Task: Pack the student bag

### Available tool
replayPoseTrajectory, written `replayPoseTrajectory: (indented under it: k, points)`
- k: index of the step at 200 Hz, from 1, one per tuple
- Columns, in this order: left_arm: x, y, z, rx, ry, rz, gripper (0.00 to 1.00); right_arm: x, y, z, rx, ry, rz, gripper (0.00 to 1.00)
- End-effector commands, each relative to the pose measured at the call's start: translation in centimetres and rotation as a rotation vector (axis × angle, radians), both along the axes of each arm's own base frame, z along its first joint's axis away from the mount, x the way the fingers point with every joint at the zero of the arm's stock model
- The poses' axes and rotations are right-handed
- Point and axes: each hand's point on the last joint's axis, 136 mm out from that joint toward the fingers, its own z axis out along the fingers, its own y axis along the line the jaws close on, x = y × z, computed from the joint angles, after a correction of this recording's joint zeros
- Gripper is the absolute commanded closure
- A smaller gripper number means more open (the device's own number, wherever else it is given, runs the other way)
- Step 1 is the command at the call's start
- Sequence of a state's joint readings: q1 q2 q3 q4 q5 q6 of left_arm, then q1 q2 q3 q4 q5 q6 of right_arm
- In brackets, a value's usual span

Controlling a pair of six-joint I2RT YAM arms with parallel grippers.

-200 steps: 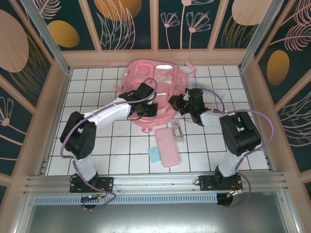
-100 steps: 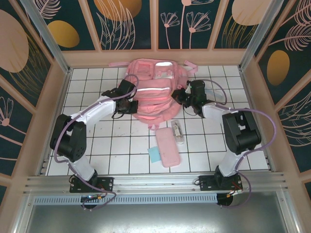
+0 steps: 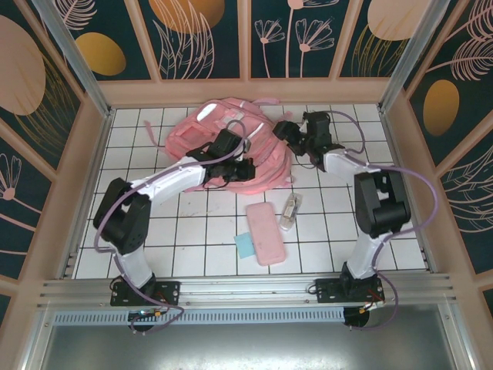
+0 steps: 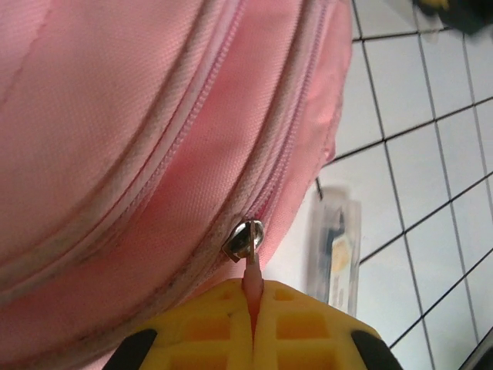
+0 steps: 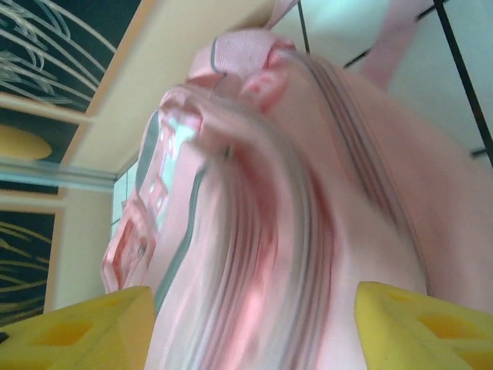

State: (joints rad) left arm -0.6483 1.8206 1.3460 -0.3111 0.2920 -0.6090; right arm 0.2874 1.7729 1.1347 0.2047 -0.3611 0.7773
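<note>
- Top external view: the student bag (image 3: 219, 139) lay bunched up at the far edge of the white tiled tabletop (image 3: 154, 231), about midway along that edge and a little to the left.
- The left gripper (image 3: 236, 166) sat on the near side of the bag, touching the fabric. Its grip could not be made out from this height.
- The right gripper (image 3: 286, 132) was at the bag's right side, just beside the fabric.
- A flat pink pencil case (image 3: 264, 233) lay toward the near edge around the middle, with a small blue piece (image 3: 245, 246) touching its left side. A clear packet (image 3: 290, 210) lay just beside its far right corner.
- Left wrist view: the left gripper (image 4: 254, 308) was pinched tight on the pink zipper pull (image 4: 252, 276), its yellow fingers (image 4: 208, 324) pressed together around it. The metal slider (image 4: 243, 240) sat on the zipper track of the bag (image 4: 139, 116). The clear packet (image 4: 335, 250) lay on the tabletop (image 4: 431, 154) beside the bag.
- Right wrist view: the right gripper (image 5: 254, 327) had its jaws spread wide, and the yellow fingertips (image 5: 100, 324) held nothing. The bag (image 5: 254, 193), blurred, was in front of the gap.
</note>
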Motion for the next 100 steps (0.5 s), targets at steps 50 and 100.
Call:
replayPoseTrajectory:
  k: [50, 100]
  points:
    - [3.4, -5.0, 4.7, -0.148, -0.132, -0.036, 1.0, -6.5, 0.7, 1.2, 0.178, 0.049, 0.013, 0.29]
    - [0.1, -4.9, 4.2, -0.147, -0.099, -0.075, 1.0, -3.3, 4.4, -0.7, 0.25, 0.064, 0.078, 0.32]
